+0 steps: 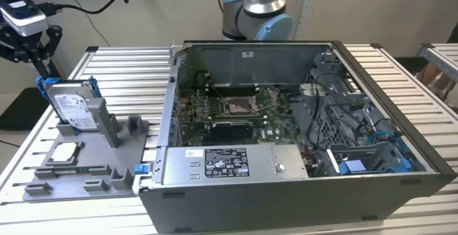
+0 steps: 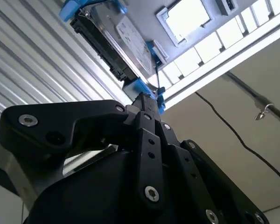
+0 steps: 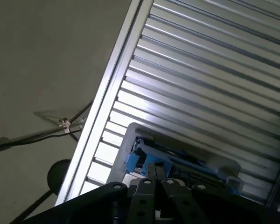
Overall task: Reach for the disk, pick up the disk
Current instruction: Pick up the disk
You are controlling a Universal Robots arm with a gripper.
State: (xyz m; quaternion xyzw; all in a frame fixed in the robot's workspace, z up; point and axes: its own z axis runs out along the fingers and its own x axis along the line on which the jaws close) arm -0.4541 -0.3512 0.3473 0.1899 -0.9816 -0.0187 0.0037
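In the second wrist view my end effector (image 2: 145,99) looks clenched on nothing, its tips pressed together. It hangs near the disk (image 1: 72,105) and apart from it, above it and toward the exterior view's left.

The disk stands on edge in a grey holder (image 1: 107,133) on the table (image 1: 128,68), on the exterior view's left of the open computer case (image 1: 286,203).

I judge the disk to be stiff, dense for its size and sensitive to knocks, with smooth metal faces that could slip. The blue bracket (image 2: 70,9) framing it is plastic and probably flexes. I would therefore clamp across the two flat faces at the upper edge, not on the bracket alone.

The disk's white label (image 1: 74,109) carries print, but I cannot make out most of it. The same goes for the label (image 1: 225,162) on the metal box inside the case.
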